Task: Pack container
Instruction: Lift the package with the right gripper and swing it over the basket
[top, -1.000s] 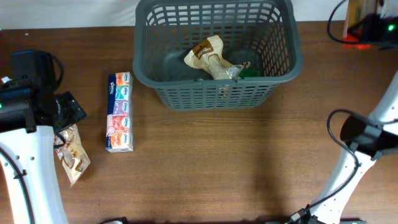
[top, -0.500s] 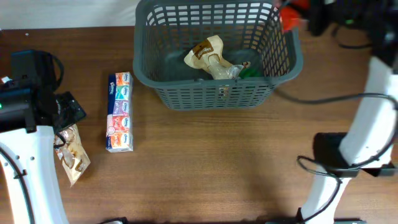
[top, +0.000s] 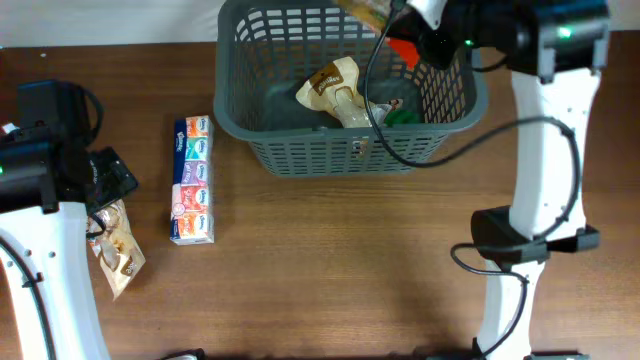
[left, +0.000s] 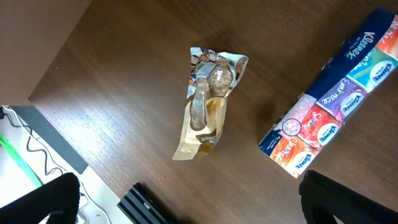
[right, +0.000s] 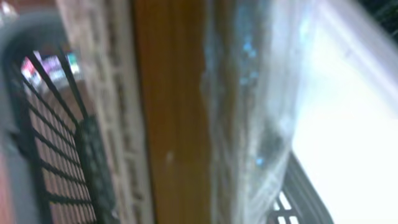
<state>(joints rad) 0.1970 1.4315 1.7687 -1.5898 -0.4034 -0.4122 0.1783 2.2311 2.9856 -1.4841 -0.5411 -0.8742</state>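
**Tissue multipack** (left: 329, 93), lying ahead of the left claw (left: 186, 196) and toward its right finger: the brand "Kleenex" is showing along the blue edge. Script wording on the coloured packets is reading too small. **Snack bag** (left: 208, 102), ahead of the claw: its print is not resolving.

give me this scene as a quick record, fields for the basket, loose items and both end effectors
container: grey basket, holding a beige packet
loose items: tissue pack, snack packet
left end effector: open, above the snack packet
right end effector: shut on a brown packet, over the basket's far side
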